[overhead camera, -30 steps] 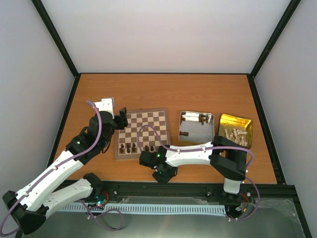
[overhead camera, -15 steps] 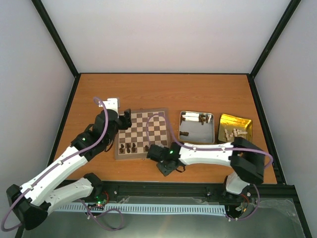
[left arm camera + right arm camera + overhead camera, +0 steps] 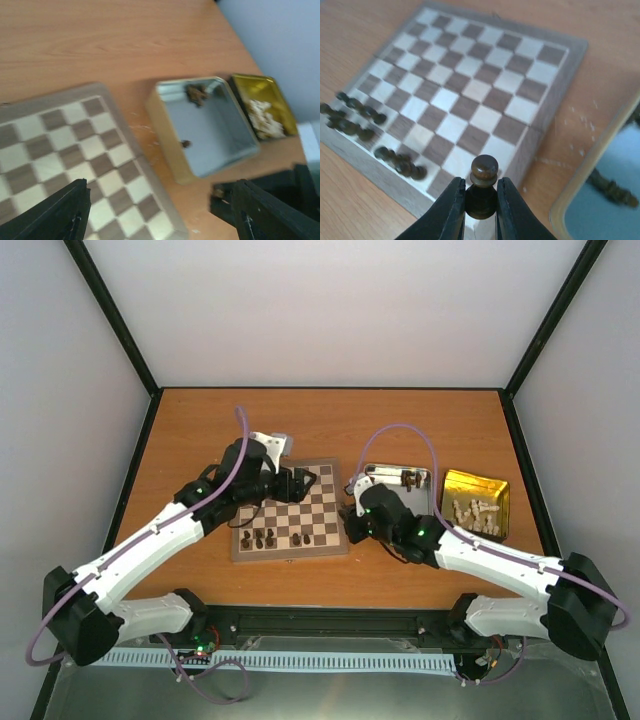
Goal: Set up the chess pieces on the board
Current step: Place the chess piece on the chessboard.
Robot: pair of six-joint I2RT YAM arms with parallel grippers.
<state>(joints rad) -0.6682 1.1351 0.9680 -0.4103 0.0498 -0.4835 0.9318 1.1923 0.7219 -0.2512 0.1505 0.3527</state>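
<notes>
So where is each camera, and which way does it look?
Top external: above and behind, looking down on the board, left arm and right arm.
Left wrist: on the left arm, looking at the board's corner, silver tin and gold tin; the open left gripper shows.
Right wrist: on the right arm, looking across the board; the right gripper pinches a dark chess piece.
All three see the board.
</notes>
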